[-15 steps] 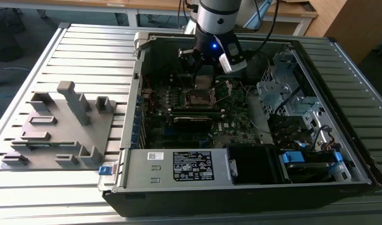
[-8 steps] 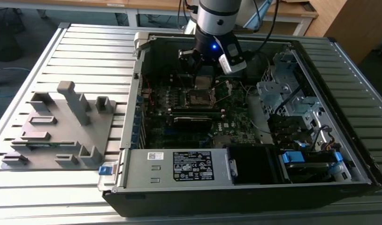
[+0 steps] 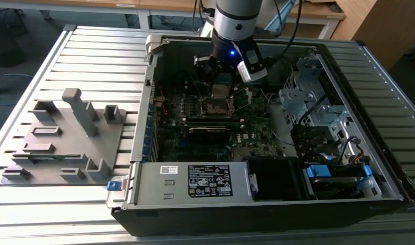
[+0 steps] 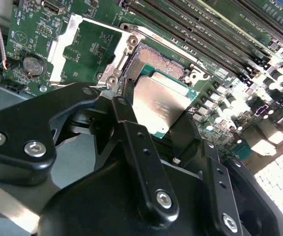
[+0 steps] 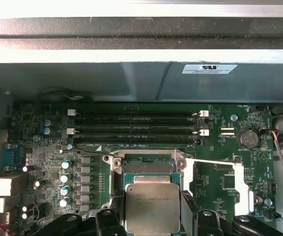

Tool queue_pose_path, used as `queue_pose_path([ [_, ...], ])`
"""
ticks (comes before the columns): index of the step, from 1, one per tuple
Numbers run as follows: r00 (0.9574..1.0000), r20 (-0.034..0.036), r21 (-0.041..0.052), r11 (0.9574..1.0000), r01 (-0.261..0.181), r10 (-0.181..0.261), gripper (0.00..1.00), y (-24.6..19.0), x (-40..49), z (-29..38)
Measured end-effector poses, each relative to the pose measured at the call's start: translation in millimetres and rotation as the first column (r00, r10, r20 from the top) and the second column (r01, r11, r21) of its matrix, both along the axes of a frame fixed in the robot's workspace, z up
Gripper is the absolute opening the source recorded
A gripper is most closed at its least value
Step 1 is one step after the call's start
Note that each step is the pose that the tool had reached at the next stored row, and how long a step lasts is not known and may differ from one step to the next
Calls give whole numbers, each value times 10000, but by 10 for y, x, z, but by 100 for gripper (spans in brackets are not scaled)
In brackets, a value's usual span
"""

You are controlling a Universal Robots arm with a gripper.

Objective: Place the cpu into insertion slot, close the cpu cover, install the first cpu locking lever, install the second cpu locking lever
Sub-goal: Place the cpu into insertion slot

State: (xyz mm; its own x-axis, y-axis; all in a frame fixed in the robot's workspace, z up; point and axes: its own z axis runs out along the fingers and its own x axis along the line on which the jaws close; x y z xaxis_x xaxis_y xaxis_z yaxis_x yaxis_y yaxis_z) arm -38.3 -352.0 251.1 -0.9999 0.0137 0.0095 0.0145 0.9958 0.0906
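Holding the cpu [image 5: 152, 211] by two opposite edges, the hand [image 5: 152, 200] was closed on the chip inside the open computer case [image 3: 262, 220]. The cpu lay over the insertion slot [image 5: 148, 166] and hid part of it. Seating could not be judged. The cpu cover [image 5: 239, 177] was swung open just beside the slot.

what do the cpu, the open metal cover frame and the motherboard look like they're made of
The small square cpu has a dull silver-grey metal lid, softly sheened, over a thin green substrate edge. The thin square silver cover frame looks like bare stamped sheet metal, probably steel: bright glare, thin edges. The green motherboard seems lacquered fibreglass laminate, though only its glossy surface shows.
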Motion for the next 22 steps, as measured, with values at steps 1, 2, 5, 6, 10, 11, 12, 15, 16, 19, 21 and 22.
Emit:
queue_pose_path([
  [1, 10000, -1, -3, 10000, 0, 0, 54, 0, 0, -1],
  [2, 10000, 0, -2, 10000, 0, 0, 54, 0, 0, -3],
  [5, 10000, 0, 0, 10000, 0, 0, 54, 0, 0, -8],
  [6, 10000, 2, 2, 10000, 0, 0, 54, 0, 0, -8],
  [10, 10000, 0, 0, 10000, 0, 0, 54, 1, 0, -7],
  [11, 10000, 1, 0, 10000, 0, 0, 54, 2, 0, -8],
  [12, 10000, 1, 1, 10000, 0, 0, 54, 3, 0, -10],
  [15, 10000, 1, -1, 10000, 0, 0, 54, 9, 0, -13],
  [16, 10000, 0, -1, 10000, 0, 0, 54, 9, 0, -14],
  [19, 10000, 2, 2, 10000, 0, 0, 54, 10, 0, -20],
  [21, 10000, 1, 1, 10000, 0, 0, 54, 10, 0, -28],
  [22, 10000, 0, 1, 10000, 0, 0, 54, 9, 0, -32],
])
